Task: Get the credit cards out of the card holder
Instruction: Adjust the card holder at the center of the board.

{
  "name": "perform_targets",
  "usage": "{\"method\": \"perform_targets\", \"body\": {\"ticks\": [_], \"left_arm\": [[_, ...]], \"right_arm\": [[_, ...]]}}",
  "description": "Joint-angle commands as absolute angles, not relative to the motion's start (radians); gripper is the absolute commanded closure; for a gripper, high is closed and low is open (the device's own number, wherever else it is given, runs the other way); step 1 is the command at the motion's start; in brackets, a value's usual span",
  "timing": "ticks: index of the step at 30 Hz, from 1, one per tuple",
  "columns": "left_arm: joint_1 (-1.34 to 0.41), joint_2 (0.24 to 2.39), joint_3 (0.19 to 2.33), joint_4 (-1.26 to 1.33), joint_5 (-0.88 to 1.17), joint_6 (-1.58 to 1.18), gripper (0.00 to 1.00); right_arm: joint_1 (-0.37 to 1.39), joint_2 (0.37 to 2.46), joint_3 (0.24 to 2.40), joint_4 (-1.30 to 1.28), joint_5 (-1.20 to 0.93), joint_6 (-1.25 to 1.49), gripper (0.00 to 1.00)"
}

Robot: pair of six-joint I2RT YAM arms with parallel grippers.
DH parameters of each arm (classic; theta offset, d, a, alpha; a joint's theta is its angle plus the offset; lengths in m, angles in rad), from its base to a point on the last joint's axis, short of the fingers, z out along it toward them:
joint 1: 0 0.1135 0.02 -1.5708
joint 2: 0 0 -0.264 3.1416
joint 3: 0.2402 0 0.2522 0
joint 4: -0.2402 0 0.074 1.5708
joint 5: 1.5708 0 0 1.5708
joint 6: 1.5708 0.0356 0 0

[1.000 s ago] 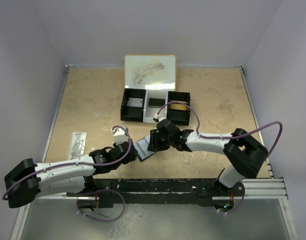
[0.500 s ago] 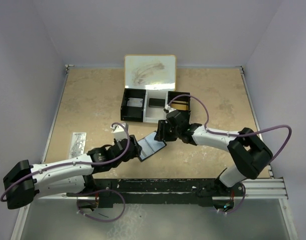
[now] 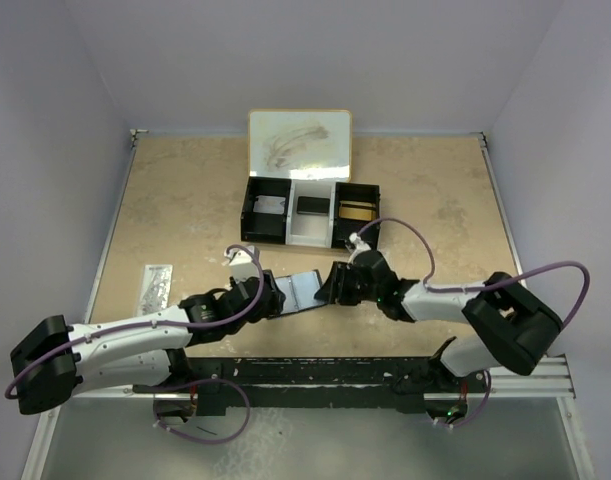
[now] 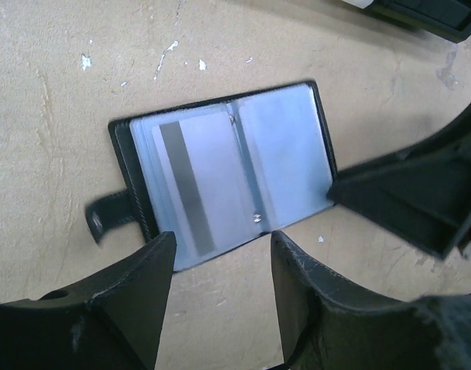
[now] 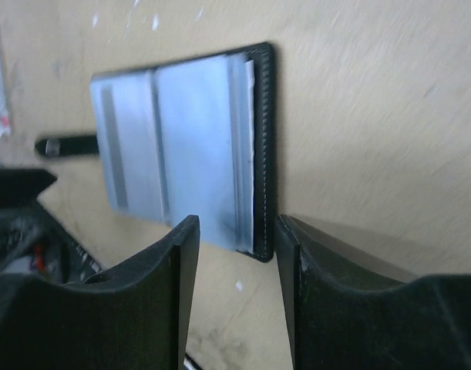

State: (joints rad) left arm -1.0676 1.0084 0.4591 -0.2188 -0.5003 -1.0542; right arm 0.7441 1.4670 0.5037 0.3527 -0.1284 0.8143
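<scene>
One card holder (image 3: 303,291), black, lying spread open and flat on the table (image 3: 435,190), lower middle of the overhead frame, shiny pockets up, snap tab (image 4: 112,216) sticking out at its left in the left wrist view. One card (image 4: 190,181) with a dark stripe shows in the left-hand pocket; any others cannot be counted. Left gripper (image 3: 276,297) at the holder's left edge, jaws parted, nothing between them. Right gripper (image 3: 335,285) at the right edge, likewise released and empty. Step in hand, by judgement: holder open, no card out yet. Next move calls for one arm pinning the holder while the other pinches a card edge and slides it free
</scene>
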Motion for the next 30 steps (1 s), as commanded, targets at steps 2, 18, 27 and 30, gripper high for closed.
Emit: {"method": "perform_targets", "body": {"ticks": [2, 18, 27, 30], "left_arm": [[-1.071, 0.974, 0.492, -0.213, -0.522, -1.044, 0.49], [-1.069, 0.939, 0.535, -0.298, -0.565, -1.004, 0.48], [-0.966, 1.058, 0.635, -0.268, -0.487, -0.834, 0.49], [-0.902, 1.082, 0.649, -0.258, -0.425, -0.789, 0.50]], "right_arm": [[0.879, 1.453, 0.322, 0.557, -0.250, 1.007, 0.52], [0.957, 1.200, 0.579, 0.073, 0.111, 0.978, 0.48], [0.958, 1.387, 0.575, 0.439, -0.045, 1.045, 0.53], [0.956, 1.431, 0.574, 0.484, -0.066, 1.105, 0.57]]}}
